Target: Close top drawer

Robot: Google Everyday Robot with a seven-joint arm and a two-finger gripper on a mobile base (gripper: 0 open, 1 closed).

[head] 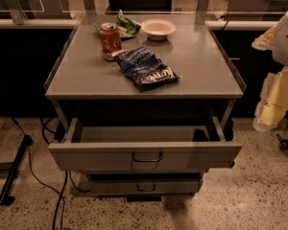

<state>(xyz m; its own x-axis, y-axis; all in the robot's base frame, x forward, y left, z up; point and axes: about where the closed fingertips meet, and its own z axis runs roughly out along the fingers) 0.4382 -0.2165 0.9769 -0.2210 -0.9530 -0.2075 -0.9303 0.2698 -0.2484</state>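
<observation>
The top drawer [144, 156] is a wide grey metal drawer with a small dark wire pull [147, 157] centred on its front. It stands pulled out well forward from under the grey tabletop [197, 61]. Its inside looks bare, with a dark shadow at the right rear. A narrower grey drawer [145, 186] below it has a similar pull and sits slightly out. My arm hangs at the right edge of the view, and my gripper [265, 119] is at its lower end. The gripper is to the right of the drawer's right front corner and apart from it.
On the tabletop stand a red soda can [110, 41], a blue chip bag [145, 68], a white bowl [158, 28] and a green bag [127, 25]. Black cables [48, 176] and a black stand leg [12, 176] lie on the speckled floor at left. A caster [284, 143] is at right.
</observation>
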